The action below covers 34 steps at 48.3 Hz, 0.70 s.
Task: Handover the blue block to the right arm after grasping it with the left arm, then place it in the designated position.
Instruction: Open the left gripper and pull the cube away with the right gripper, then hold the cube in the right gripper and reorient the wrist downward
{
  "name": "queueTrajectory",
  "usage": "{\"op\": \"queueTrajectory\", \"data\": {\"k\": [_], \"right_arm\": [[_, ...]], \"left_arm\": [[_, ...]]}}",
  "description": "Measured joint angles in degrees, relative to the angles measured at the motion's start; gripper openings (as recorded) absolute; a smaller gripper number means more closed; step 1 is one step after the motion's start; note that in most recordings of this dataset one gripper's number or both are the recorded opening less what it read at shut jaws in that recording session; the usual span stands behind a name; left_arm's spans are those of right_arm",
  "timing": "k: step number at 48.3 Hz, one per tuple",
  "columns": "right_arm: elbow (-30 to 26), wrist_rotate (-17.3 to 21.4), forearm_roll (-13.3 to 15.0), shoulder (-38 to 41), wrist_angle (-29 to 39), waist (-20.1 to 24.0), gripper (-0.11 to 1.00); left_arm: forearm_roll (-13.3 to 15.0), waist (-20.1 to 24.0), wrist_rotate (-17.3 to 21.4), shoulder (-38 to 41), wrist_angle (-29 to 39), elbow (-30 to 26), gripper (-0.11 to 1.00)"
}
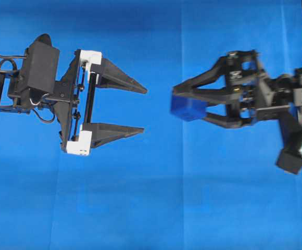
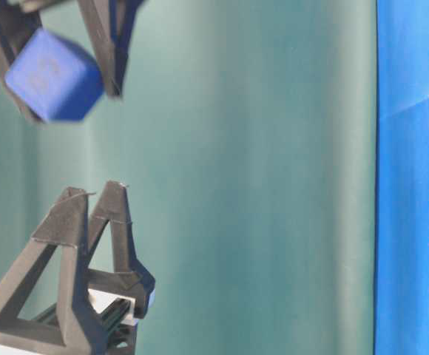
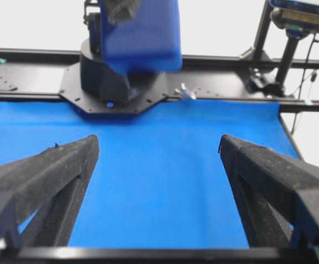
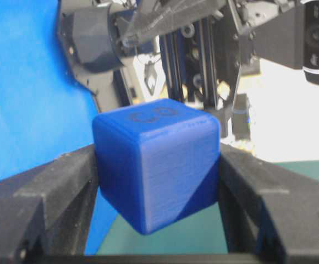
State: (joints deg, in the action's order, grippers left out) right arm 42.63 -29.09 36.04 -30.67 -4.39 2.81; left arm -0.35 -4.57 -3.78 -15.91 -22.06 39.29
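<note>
The blue block (image 1: 189, 108) is a dark-blue cube held off the cloth, and my right gripper (image 1: 175, 101) is shut on it. In the right wrist view the blue block (image 4: 157, 165) sits tilted between both fingers, circle marks on its upper face. My left gripper (image 1: 143, 110) stands wide open and empty, a short gap to the left of the block. From the left wrist view the blue block (image 3: 140, 34) hangs ahead and above the open left gripper (image 3: 159, 144). The table-level view shows the blue block (image 2: 52, 74) above the left fingertips (image 2: 115, 194).
Bright blue cloth (image 1: 156, 198) covers the table under both arms. A black base plate (image 3: 115, 91) and a black rail lie at the cloth's far edge in the left wrist view. A camera stand (image 3: 289, 49) rises at the right. A green backdrop (image 2: 259, 177) fills the table-level view.
</note>
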Motion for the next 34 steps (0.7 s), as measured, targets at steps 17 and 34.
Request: {"op": "queueTrajectory", "data": {"k": [17, 34], "right_arm": [[2.02, 1.49, -0.09, -7.91, 11.07, 3.43, 0.46], [2.20, 1.67, -0.79, -8.96, 13.27, 3.78, 0.46]], "left_arm": [[0.00, 0.00, 0.09, 0.00, 0.00, 0.00, 0.93], [0.00, 0.00, 0.09, -0.09, 0.09, 0.09, 0.93]]}}
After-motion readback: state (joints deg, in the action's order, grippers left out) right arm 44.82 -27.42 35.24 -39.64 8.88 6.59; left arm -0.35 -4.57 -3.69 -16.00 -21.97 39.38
